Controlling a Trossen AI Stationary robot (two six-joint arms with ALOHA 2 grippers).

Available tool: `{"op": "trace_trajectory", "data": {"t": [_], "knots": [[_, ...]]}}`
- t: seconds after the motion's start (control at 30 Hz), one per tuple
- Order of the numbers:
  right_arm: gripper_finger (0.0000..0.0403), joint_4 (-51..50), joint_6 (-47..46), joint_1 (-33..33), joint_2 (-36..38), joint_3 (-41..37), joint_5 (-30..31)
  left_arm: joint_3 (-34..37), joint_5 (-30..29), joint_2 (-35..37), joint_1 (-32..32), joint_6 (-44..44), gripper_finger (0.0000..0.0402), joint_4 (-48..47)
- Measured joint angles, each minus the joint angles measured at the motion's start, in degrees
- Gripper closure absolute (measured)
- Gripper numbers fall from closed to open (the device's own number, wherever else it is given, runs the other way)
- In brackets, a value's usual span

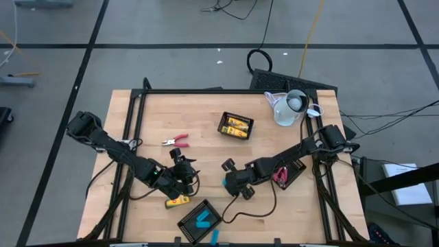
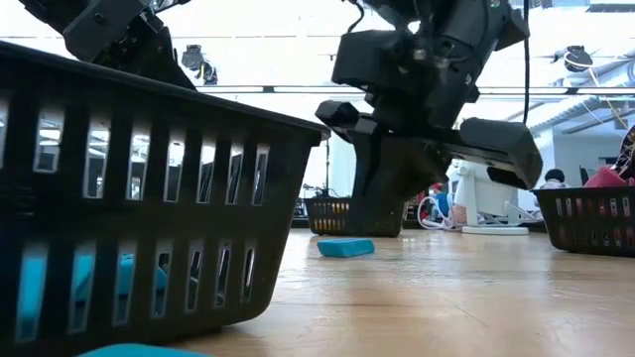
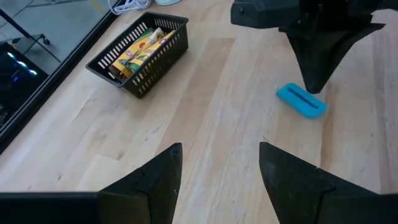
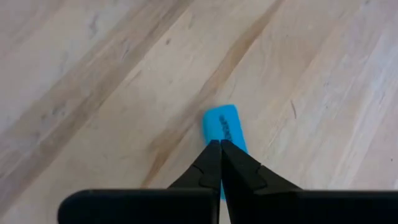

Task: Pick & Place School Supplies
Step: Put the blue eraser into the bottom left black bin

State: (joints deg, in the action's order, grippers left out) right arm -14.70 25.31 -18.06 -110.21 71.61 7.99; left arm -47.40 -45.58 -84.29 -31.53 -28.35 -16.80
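A bright-blue oblong piece (image 4: 222,126) lies flat on the wood and also shows in the left wrist view (image 3: 301,100) and the low view (image 2: 345,247). My right gripper (image 4: 220,144) is shut, pointing down, with its tips over the near end of that piece. It sits at mid-table (image 1: 232,180) and hides most of the piece from above. My left gripper (image 3: 221,158) is open and holds nothing. It hovers left of the right gripper (image 1: 184,171), facing the piece. A yellow-and-black block (image 1: 177,201) lies on the table near the left gripper. A red-handled tool (image 1: 175,140) lies farther back. My right gripper stands with its shut fingertips (image 3: 311,89) at the blue piece's end (image 4: 219,118), coming from above and pointing down. The piece lies flat on the table. I cannot tell whether the tips touch it.
A black mesh tray (image 1: 200,219) with blue pieces sits at the near edge, with another blue piece (image 1: 214,237) beside it. A tray of yellow blocks (image 1: 236,126) stands at the far middle. A tray with red tools (image 1: 288,173) is at the right. A white jug (image 1: 291,106) is far right.
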Motion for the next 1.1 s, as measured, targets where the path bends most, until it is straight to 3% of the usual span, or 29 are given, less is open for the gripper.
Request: {"op": "trace_trajectory", "data": {"t": [0.17,0.3,0.47,0.63,0.73,1.1], "knots": [[0.0398,-0.3,0.1,-0.1,0.0,0.0,-0.4,0.0,0.0,0.0,0.0,0.0,0.0188,-0.1],[0.0369,0.0,-0.2,-0.1,0.0,0.1,1.0,0.0,0.0,0.0,0.0,0.0,0.0188,-0.1],[0.0286,-0.3,-7.1,0.4,1.7,0.2,0.4,0.0,-0.1,0.0,0.0,0.1,0.0188,-0.1],[0.0193,-0.9,-13.1,0.8,2.8,0.2,-4.7,0.0,-0.1,0.0,0.0,1.0,0.0188,-0.1],[0.0160,-1.0,-13.9,0.7,2.4,0.2,-6.6,0.0,-0.9,0.0,0.0,1.2,0.0188,-0.1],[0.0145,-2.1,-12.2,3.8,0.9,0.2,-6.7,0.0,-1.0,0.0,0.0,1.8,0.0188,-0.1]]}}
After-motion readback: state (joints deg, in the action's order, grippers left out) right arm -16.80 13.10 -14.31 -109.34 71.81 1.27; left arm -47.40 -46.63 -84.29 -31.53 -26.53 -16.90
